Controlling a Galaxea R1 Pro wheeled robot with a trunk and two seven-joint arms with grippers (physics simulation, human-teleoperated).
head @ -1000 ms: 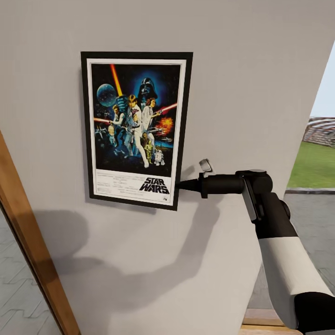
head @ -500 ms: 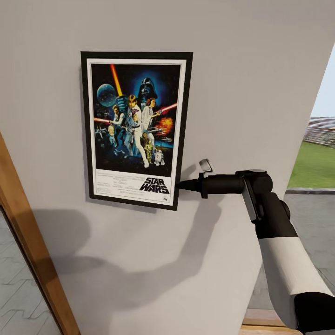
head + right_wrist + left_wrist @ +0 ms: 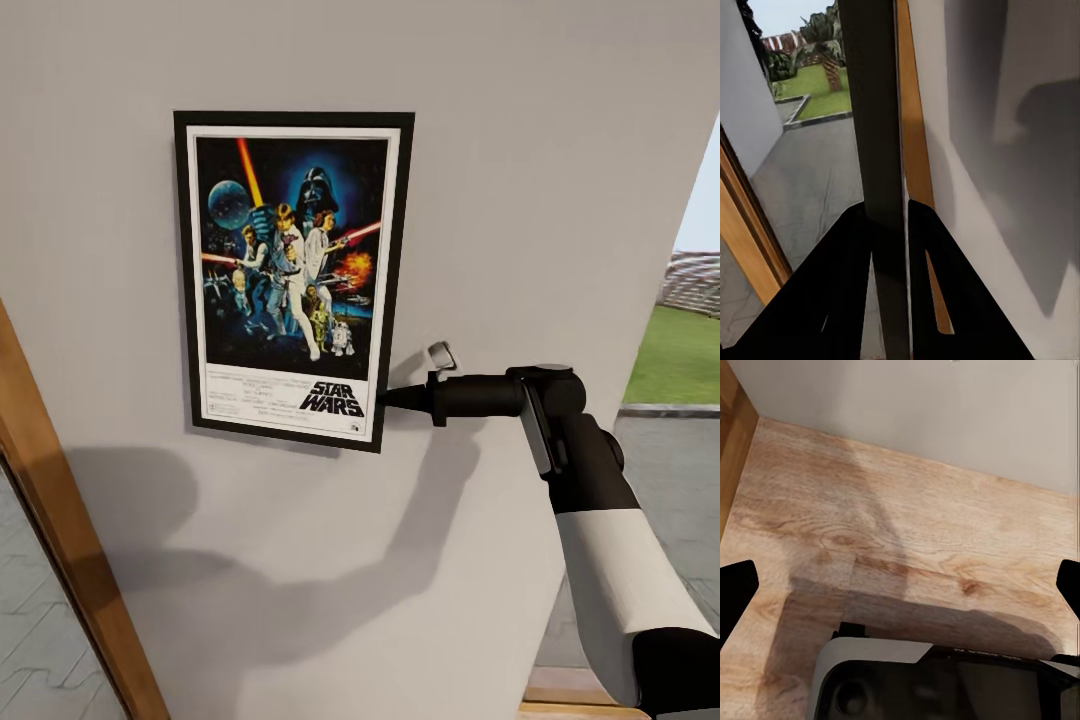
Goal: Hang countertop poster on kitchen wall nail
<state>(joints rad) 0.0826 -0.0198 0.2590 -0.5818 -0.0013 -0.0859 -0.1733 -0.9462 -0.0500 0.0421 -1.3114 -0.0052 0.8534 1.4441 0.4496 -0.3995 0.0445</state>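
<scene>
The Star Wars poster (image 3: 295,270) stands upright and flat against the pale grey wall (image 3: 540,150). My right gripper (image 3: 385,400) is shut on the poster's lower right edge, with the arm reaching in from the right. In the right wrist view the poster's dark edge (image 3: 874,112) runs straight between the shut gripper's (image 3: 889,214) fingers. My left gripper (image 3: 900,589) is open and holds nothing, pointing down at a wooden floor (image 3: 907,525). The wall nail is hidden or too small to see. The kitchen countertop is out of view.
A wooden door frame (image 3: 60,520) slants along the left of the wall. To the right the wall ends at an opening onto pavement and grass (image 3: 680,350). The robot's own body (image 3: 945,682) sits just under the left gripper.
The door frame and the wall's right edge have slid slightly down in the picture. The poster and right arm keep their place, so the view has shifted a little. The grip is unchanged.
</scene>
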